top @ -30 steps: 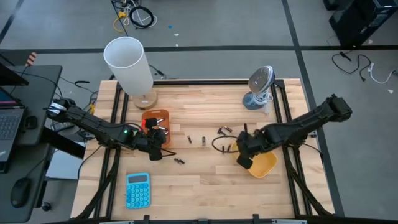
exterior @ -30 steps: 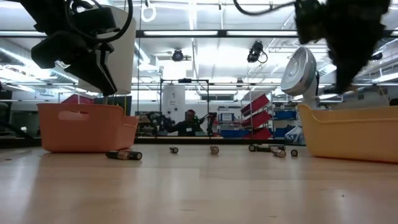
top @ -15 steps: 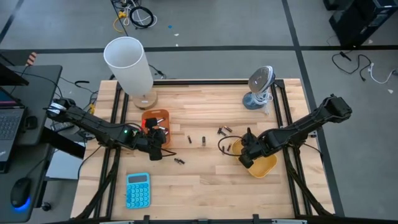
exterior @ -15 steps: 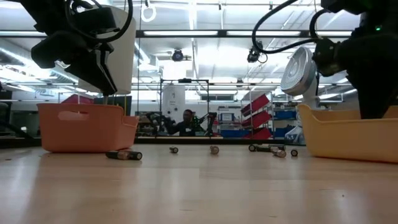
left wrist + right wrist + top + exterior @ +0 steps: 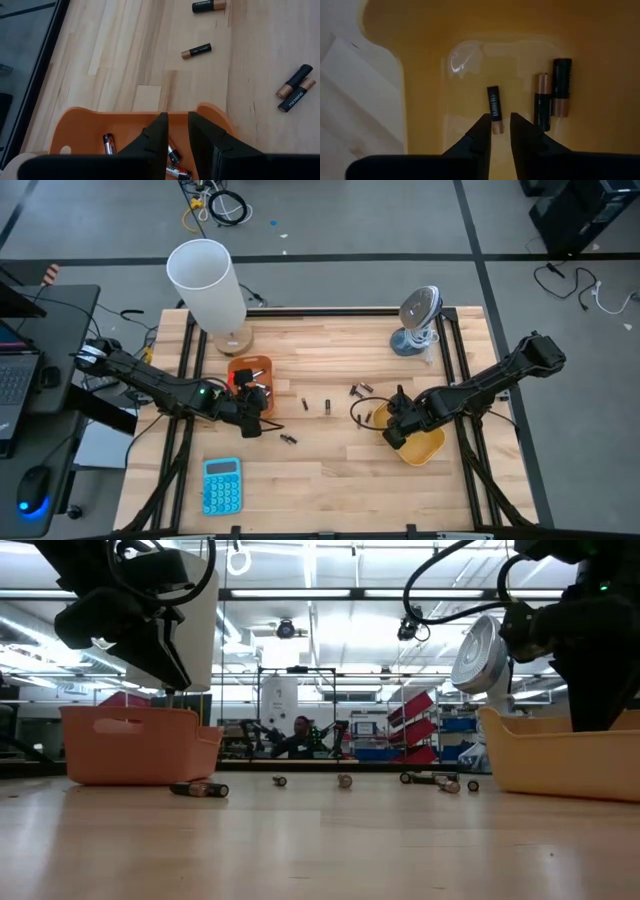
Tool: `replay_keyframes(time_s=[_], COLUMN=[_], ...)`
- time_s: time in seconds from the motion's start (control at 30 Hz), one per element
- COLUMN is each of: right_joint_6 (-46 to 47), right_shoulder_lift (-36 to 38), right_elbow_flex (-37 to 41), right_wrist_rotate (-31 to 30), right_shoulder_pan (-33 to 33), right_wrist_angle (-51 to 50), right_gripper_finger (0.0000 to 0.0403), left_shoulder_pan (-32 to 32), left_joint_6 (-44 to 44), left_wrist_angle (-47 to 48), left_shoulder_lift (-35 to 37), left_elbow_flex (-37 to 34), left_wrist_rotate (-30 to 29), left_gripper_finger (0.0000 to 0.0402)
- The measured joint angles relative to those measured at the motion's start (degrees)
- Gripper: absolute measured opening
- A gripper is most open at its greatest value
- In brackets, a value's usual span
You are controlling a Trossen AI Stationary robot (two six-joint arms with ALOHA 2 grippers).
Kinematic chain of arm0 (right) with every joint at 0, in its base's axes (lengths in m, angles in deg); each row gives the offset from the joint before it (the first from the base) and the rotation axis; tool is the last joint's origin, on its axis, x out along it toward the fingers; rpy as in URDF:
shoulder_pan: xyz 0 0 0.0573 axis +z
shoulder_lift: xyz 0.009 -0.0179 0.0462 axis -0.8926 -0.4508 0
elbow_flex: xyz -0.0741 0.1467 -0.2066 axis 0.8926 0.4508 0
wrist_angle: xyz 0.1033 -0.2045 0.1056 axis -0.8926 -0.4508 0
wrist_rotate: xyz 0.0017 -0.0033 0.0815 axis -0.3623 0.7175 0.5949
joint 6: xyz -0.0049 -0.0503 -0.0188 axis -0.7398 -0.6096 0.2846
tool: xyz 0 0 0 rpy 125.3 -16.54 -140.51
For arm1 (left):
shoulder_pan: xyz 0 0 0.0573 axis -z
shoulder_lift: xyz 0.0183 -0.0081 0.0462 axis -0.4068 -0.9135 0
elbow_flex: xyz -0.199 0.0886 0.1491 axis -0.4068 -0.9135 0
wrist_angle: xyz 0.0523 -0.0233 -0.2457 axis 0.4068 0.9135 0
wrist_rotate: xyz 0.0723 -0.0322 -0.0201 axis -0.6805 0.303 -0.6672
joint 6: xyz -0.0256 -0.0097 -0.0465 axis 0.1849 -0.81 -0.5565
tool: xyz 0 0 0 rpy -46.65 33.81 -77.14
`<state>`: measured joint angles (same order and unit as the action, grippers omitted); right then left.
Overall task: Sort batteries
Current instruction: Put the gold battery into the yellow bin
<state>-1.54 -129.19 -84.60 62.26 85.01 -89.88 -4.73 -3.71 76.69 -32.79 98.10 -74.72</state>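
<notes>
My right gripper [image 5: 498, 131] points down into the yellow tray [image 5: 428, 448], open. A small black battery [image 5: 494, 109] lies on the tray floor, its copper end under the gap between the fingertips. Two larger batteries [image 5: 551, 95] lie beside it. My left gripper [image 5: 176, 136] hangs open over the orange tray [image 5: 249, 370] with nothing between its fingers. Several batteries [image 5: 109, 143] lie in that tray. Loose batteries [image 5: 326, 406] lie on the wooden table between the trays, and a pair [image 5: 200, 789] lies in front of the orange tray.
A white cylinder [image 5: 207, 285] stands at the far left and a small fan [image 5: 418, 320] at the far right. A blue calculator [image 5: 221, 484] lies near the front edge. A cable loop [image 5: 356, 412] hangs by my right arm.
My right gripper has gone down into the yellow tray and a little toward the table's right edge, then has kept still. My left arm has not moved.
</notes>
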Motion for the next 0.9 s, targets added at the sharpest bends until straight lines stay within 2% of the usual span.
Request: replay_keyframes(time_s=[0.2,0.37,0.57,0.7,0.9], right_joint_6=[-1.65,-4.14,-14.93,-21.52,-29.14], right_shoulder_lift=[0.01,0.01,0.01,0.03,0.07], right_elbow_flex=[-0.79,-6.84,-14.77,-18.46,-20.59], right_wrist_rotate=[-0.01,-1.11,-9.44,-12.82,-12.97], right_shoulder_pan=[0.00,-0.17,-0.79,-3.58,-10.49], right_wrist_angle=[-0.60,-5.72,-8.86,-8.85,-7.97], right_gripper_finger=[0.0054,0.0045,0.0031,0.0021,0.0009], left_shoulder_pan=[0.00,0.00,-0.02,-0.02,-0.02], left_joint_6=[0.00,0.00,0.00,0.00,0.00], left_wrist_angle=[0.00,0.02,-0.02,-0.03,-0.30], left_shoulder_lift=[0.00,0.00,0.00,0.00,0.00], left_elbow_flex=[-0.02,-0.02,-0.02,-0.02,-0.02], left_wrist_rotate=[0.00,0.01,0.02,0.02,0.04], left_gripper_finger=[0.0076,0.0076,0.0076,0.0076,0.0076])
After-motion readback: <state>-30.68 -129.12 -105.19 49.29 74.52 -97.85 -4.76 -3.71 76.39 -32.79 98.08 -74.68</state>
